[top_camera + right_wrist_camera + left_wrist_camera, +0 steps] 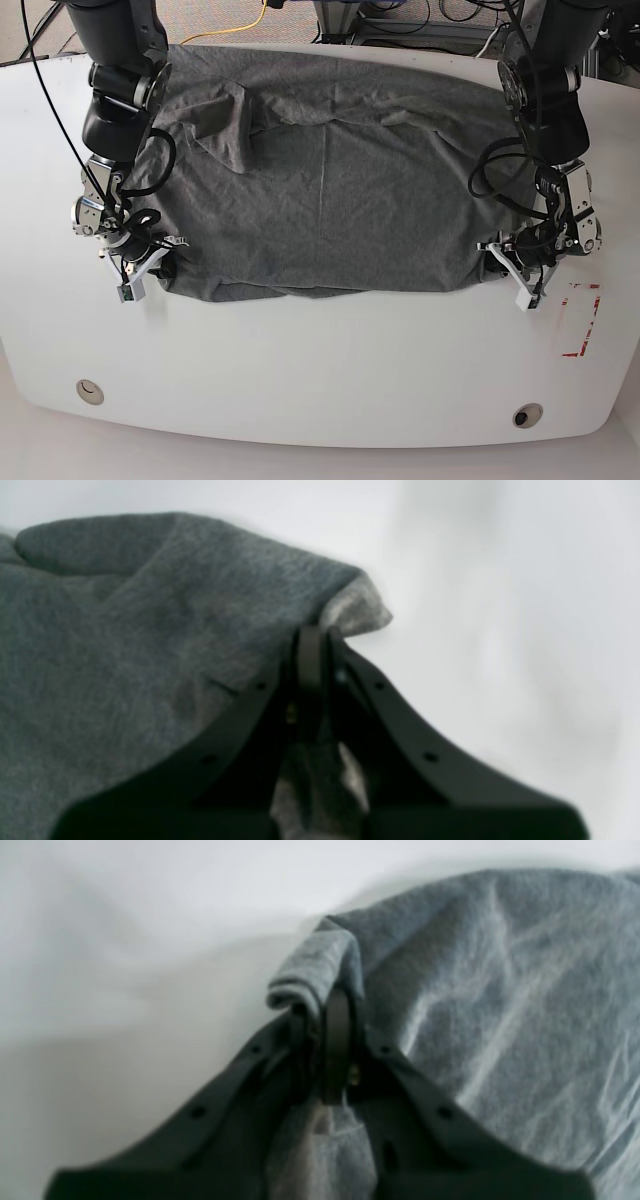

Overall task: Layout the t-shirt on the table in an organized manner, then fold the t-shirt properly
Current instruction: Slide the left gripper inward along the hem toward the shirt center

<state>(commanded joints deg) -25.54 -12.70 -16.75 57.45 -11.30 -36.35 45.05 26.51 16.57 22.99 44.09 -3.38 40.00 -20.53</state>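
Observation:
The grey t-shirt (330, 190) lies spread wide across the white table (320, 370), wrinkled, with a sleeve folded over near its upper left. My left gripper (497, 262) is shut on the t-shirt's near corner at the base view's right; in the left wrist view the cloth corner (315, 970) bunches over the closed gripper (332, 1007). At the base view's left, my right gripper (158, 265) is shut on the other near corner. In the right wrist view that t-shirt corner (350, 605) curls over the gripper (312, 640), just above the table.
A red dashed mark (585, 320) lies on the table at the right, beside the left gripper. Two round holes (89, 391) (526, 414) sit near the front edge. Cables and floor clutter (400, 15) lie beyond the table's far edge.

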